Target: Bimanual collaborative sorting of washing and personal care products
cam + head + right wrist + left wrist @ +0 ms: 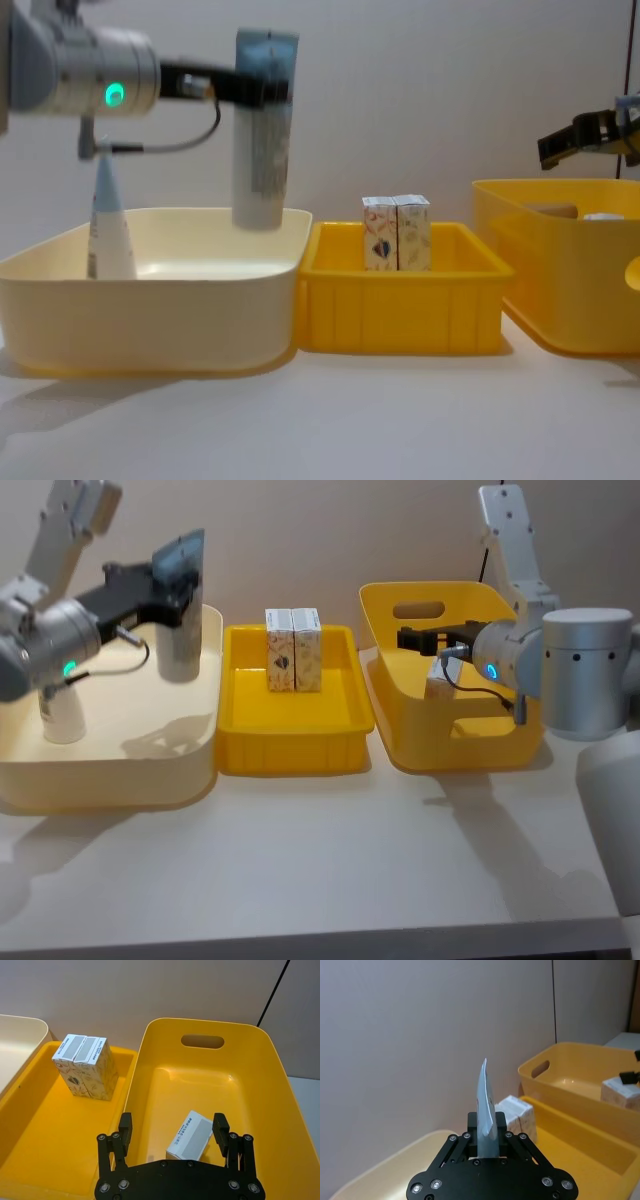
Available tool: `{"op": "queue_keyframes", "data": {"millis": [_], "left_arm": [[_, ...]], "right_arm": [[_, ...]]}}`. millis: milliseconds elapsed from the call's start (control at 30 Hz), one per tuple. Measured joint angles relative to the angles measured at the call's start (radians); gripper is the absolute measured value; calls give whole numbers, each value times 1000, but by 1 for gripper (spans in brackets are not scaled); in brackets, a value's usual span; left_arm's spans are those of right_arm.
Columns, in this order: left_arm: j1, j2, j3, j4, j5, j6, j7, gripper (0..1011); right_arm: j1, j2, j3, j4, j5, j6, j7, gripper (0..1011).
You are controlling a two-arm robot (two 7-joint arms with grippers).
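head view: left gripper (176,584) clamps an upright tube (181,645) over the cream bin (100,780); right gripper (410,640), jaws spread, hangs just above a box (437,688).

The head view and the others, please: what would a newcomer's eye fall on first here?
First, the left gripper shut on a pale blue tube, crimped end up, above the cream bin, where a second tube stands. Next, two patterned boxes upright side by side in the middle yellow tray, and the right gripper open over a box lying in the right yellow bin.
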Motion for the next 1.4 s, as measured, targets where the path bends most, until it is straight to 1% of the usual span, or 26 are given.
{"op": "queue_keyframes", "data": {"millis": [33,167,267,400,433,500,667,700,800,833,1100,1333,1400], "left_arm": [[-14,2,0,-6,-2,-3,-8,196],[-40,5,1,-15,-7,-11,-28,196],[-78,6,5,-20,-16,-27,-59,196],[-116,3,9,-17,-28,-45,-92,196],[-116,3,9,-17,-28,-45,-92,196],[-143,-5,12,-5,-39,-62,-119,196],[-189,-23,20,29,-56,-89,-153,195],[-189,-23,20,29,-56,-89,-153,196],[-213,-36,25,54,-66,-107,-171,195],[-216,-38,25,59,-68,-110,-175,196],[-251,-60,33,116,-91,-142,-208,196],[-272,-77,39,164,-111,-165,-233,195],[-276,-81,40,175,-115,-170,-239,195]], "right_arm": [[0,0,0,0,0,0,0,1001],[0,0,0,0,0,0,0,1001],[1,1,-3,0,-1,-2,3,1001],[2,13,-21,-7,-5,-16,21,1001],[2,13,-21,-7,-5,-16,21,1001],[2,24,-35,-14,-7,-30,38,1001],[2,43,-61,-30,-13,-55,75,1001],[2,48,-67,-34,-13,-59,80,1001],[-1,65,-87,-52,-16,-84,114,1001],[-1,65,-87,-52,-16,-84,114,1001],[-5,109,-144,-102,-22,-143,198,1001],[-5,137,-170,-118,-22,-190,257,1001],[-5,140,-173,-118,-22,-197,264,1001]]}}
